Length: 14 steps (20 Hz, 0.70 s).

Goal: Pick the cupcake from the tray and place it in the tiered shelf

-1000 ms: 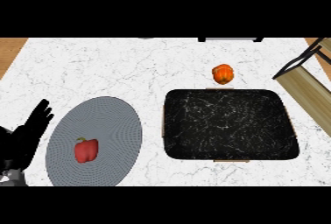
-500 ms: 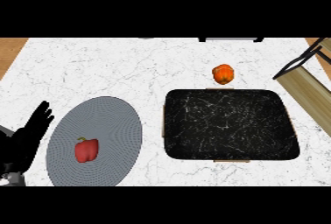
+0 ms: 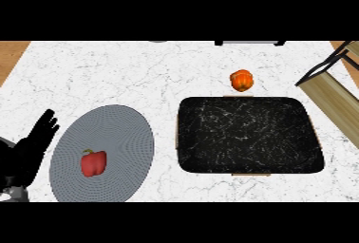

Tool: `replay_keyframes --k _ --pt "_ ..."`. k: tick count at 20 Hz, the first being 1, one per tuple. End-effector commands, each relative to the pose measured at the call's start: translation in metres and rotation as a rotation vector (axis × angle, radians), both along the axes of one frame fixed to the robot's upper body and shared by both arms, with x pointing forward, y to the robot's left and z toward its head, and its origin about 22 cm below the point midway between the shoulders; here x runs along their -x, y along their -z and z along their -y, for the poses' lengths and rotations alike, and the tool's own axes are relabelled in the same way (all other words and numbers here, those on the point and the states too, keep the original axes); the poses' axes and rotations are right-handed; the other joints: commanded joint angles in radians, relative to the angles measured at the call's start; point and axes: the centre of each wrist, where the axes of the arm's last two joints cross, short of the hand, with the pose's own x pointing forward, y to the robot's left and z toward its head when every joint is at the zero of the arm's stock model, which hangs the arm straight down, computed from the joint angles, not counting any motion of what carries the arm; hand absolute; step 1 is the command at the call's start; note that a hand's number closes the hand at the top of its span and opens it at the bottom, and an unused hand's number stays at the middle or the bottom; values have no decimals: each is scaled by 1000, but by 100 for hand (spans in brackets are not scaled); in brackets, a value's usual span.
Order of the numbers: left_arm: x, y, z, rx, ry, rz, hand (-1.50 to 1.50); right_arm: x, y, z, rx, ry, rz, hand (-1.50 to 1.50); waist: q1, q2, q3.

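Head view looks steeply down on a white marbled surface (image 3: 140,76), with the tray (image 3: 249,135) as the landmark. The tray is a dark, rounded rectangle with pale veining; thin wooden tabs peek out at its far and near edges. No cupcake can be made out on it. Just beyond its far edge sits a small orange, rounded thing (image 3: 242,79), too small to identify with certainty. To the tray's right, a slanted wooden board with a dark frame, likely the shelf (image 3: 336,92), is cut off by the view's right edge, so its tiers are only partly visible. Left of the tray lies a grey, finely ribbed plate (image 3: 119,137), carrying a red pepper (image 3: 93,163) on its left half. Farther left, the left hand (image 3: 32,147) rests by the view's edge, fingers straight and up, holding nothing; its forearm is mostly cut off. The right hand does not show. Bare surface stretches beyond the plate and tray.
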Motion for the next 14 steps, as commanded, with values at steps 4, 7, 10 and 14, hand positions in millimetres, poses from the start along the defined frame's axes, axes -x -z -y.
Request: replay_keyframes --k 4,7,10,14 --pt "14 1 0 11 -7 -5 0 20 -22 -10 -119 -36 214 -150 1 -3 0" --pt "1 -4 -7 -7 -33 -12 0 50 -34 -7 -121 -69 317 -150 -16 -5 -1" --pt "-7 -1 0 7 -6 -14 0 76 -51 -17 -93 -65 393 -150 -18 -4 -1" --pt "9 7 -18 15 -29 -7 0 133 -72 -30 -81 -45 444 -150 -29 -9 -2"
